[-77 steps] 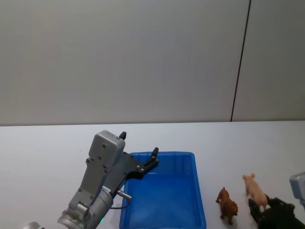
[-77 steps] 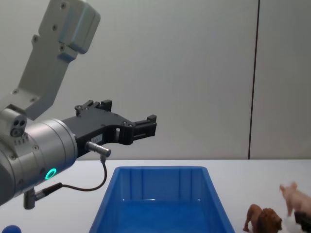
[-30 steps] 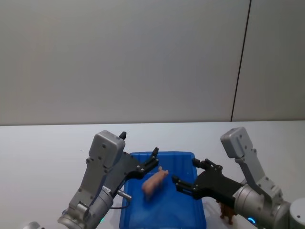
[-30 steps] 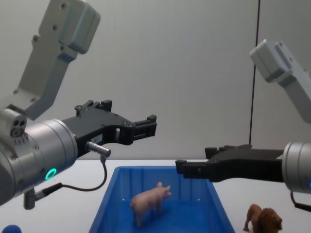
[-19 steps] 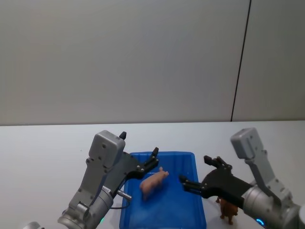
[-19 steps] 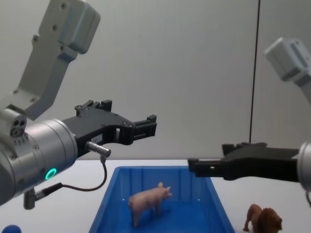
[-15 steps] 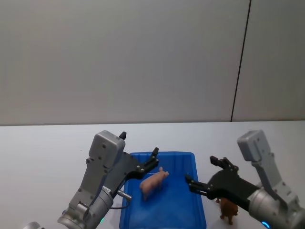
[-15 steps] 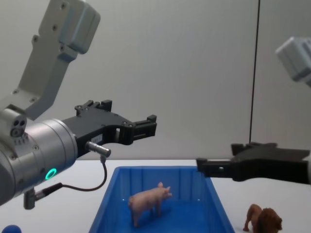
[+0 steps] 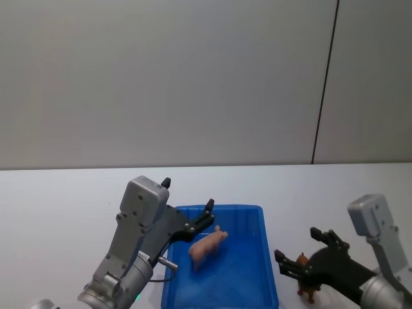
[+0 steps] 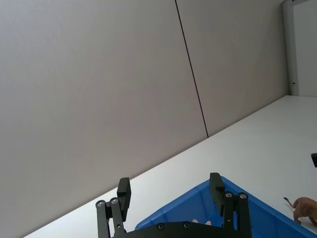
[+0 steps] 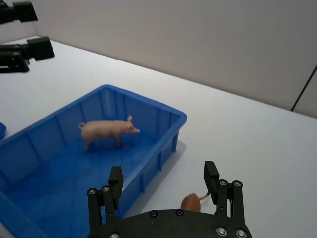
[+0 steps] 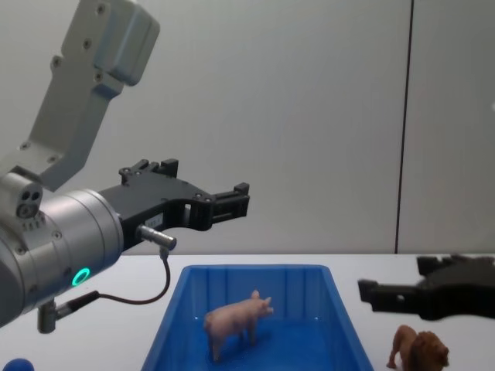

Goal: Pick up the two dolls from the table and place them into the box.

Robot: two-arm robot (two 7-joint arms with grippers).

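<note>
The pale pink pig (image 9: 207, 247) (image 12: 236, 322) (image 11: 106, 133) stands upright inside the blue box (image 9: 225, 209) (image 12: 255, 270) (image 11: 153, 163) (image 10: 257, 208). The brown lion (image 9: 308, 283) (image 12: 421, 350) (image 11: 190, 202) (image 10: 307, 206) stands on the white table (image 9: 58, 206) just right of the box. My right gripper (image 9: 297, 243) (image 12: 394, 277) (image 11: 163, 168) hangs open and empty a little above the lion, beside the box's right wall. My left gripper (image 9: 188, 194) (image 12: 205, 176) (image 10: 169, 181) is open and empty, held high over the box's left side.
A small dark blue ball (image 12: 15, 365) (image 11: 1, 130) lies on the table left of the box. A plain grey wall (image 9: 193, 77) with a dark vertical seam stands behind the table. Bare tabletop stretches to the far left and far right.
The pig went from the table into the box. My right gripper, open, has drawn back rightward from over the box to above the lion. The left arm has not moved.
</note>
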